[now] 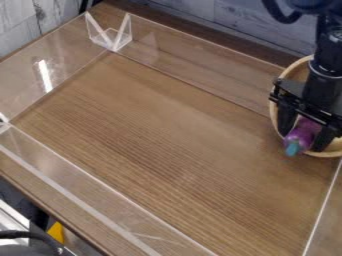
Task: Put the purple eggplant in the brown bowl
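One purple eggplant (302, 138), stem downward.

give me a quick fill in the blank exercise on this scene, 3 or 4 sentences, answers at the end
1. The purple eggplant has a stem cap coloured ____.
2. The gripper hangs over the brown bowl, which sits at the ____ edge of the picture.
3. The wooden table is fenced by low walls of clear ____.
4. The eggplant's stem end lies near the bowl's ____ rim, the side closest to the camera.

Missing words: teal-blue; right; plastic; front
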`<state>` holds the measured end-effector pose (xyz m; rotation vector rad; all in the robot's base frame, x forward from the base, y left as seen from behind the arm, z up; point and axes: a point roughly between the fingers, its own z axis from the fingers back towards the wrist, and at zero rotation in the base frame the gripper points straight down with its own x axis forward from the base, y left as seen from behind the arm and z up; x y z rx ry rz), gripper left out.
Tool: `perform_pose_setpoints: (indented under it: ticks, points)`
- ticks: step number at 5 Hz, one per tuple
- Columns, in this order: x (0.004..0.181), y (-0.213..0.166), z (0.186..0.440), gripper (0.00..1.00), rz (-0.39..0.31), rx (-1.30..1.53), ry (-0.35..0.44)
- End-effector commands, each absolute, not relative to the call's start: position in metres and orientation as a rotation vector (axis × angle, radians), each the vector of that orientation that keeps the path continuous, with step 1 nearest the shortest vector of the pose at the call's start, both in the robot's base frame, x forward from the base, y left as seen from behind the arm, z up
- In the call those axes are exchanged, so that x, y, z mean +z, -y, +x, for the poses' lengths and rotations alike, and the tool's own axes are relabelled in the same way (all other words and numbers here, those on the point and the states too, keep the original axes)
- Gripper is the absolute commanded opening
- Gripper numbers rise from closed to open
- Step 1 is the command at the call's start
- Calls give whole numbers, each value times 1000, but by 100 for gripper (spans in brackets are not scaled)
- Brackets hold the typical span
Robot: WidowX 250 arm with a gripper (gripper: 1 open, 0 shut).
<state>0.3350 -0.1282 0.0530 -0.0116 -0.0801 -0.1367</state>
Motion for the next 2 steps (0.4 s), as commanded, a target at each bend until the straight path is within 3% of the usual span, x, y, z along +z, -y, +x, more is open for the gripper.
perform_pose_setpoints:
  ticks: [1, 2]
  points:
    - [70, 125, 344, 100, -29, -119, 133]
    - [76, 119, 341, 100, -30, -108, 139]
